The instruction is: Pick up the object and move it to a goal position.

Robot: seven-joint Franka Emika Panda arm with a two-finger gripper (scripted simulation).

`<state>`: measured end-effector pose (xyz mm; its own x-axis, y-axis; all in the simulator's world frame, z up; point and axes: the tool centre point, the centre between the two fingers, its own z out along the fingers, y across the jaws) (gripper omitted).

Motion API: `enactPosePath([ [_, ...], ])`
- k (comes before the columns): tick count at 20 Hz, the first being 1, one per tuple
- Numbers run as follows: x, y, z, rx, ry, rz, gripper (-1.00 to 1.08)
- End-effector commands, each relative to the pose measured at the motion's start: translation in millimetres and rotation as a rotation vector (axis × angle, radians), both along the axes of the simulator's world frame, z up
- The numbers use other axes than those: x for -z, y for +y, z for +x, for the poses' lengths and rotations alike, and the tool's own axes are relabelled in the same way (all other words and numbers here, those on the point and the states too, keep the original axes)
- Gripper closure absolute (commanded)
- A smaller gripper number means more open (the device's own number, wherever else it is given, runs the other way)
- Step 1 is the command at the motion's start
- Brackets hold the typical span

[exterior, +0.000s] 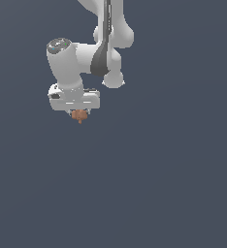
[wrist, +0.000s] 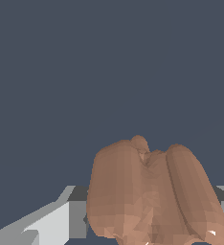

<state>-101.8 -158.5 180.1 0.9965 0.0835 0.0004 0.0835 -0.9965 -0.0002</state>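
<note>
The object (exterior: pixel 79 116) is a small brownish-orange lobed lump. In the exterior view it sits right under the white gripper (exterior: pixel 79 113), between the short fingers, in the upper left part of the picture. The gripper is shut on it. In the wrist view the object (wrist: pixel 152 196) fills the lower middle and right, close to the camera, with a grey-white finger (wrist: pixel 61 222) at one side and another finger at the opposite edge. Whether the object is lifted off the surface cannot be told.
The white arm (exterior: pixel 103 53) reaches in from the top of the exterior view. A plain dark grey-blue surface (exterior: pixel 149 184) fills the rest of both views. No goal marker shows.
</note>
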Motion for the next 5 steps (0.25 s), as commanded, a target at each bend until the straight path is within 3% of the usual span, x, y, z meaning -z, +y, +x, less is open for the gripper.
enactPosePath([
  [1,-3.4,-2.5,-6.5,-0.001,0.0,0.0,1.08],
  [5,-5.3,-4.1,-9.8,-0.001,0.0,0.0,1.08],
])
